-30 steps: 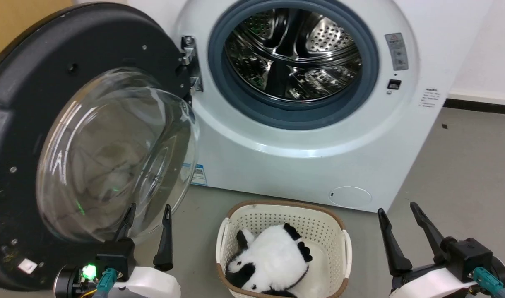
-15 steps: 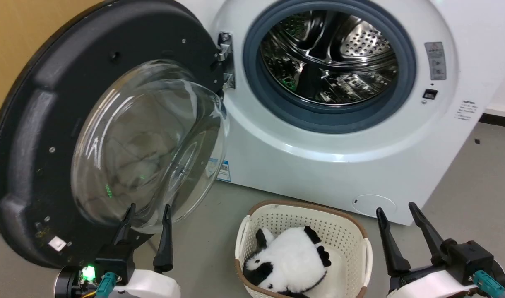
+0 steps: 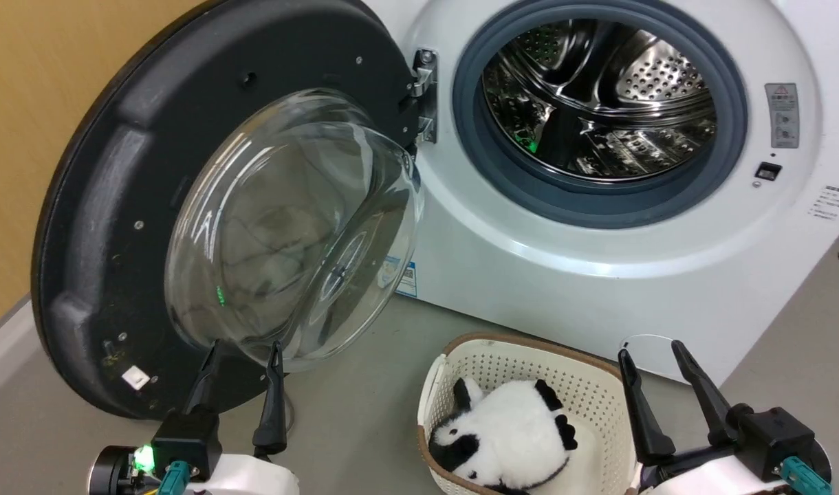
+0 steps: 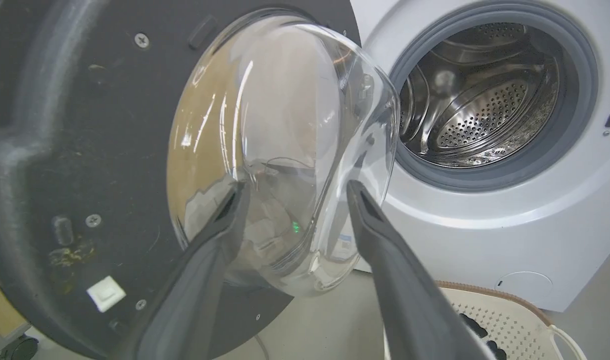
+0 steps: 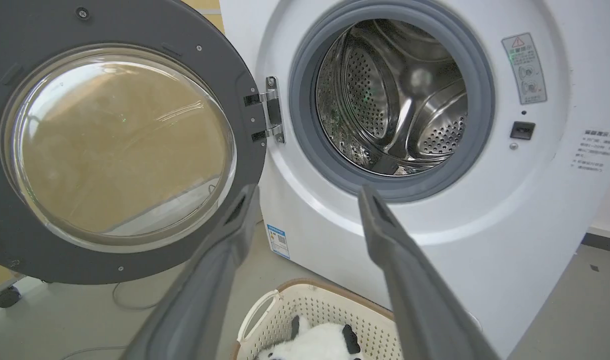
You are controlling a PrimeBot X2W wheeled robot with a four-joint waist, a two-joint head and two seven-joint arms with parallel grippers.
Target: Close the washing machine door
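Grey floor (image 3: pixel 364 412): washing machine door (image 3: pixel 117 206) stands wide open on the washing machine (image 3: pixel 598 275), blue sticker (image 3: pixel 407 275) and warning label (image 3: pixel 782 115) unreadable; left gripper (image 3: pixel 244 349), right gripper (image 3: pixel 650 349) jaws released, empty.

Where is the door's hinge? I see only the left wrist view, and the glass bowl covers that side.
Observer: In the head view the metal hinge sits at the left edge of the drum opening, joining the washing machine door to the washing machine.
Operator: And my other arm?
Observer: The right gripper is open and holds nothing, beside the right side of the cream basket.
Operator: What lies in that basket?
Observer: A black-and-white plush panda.
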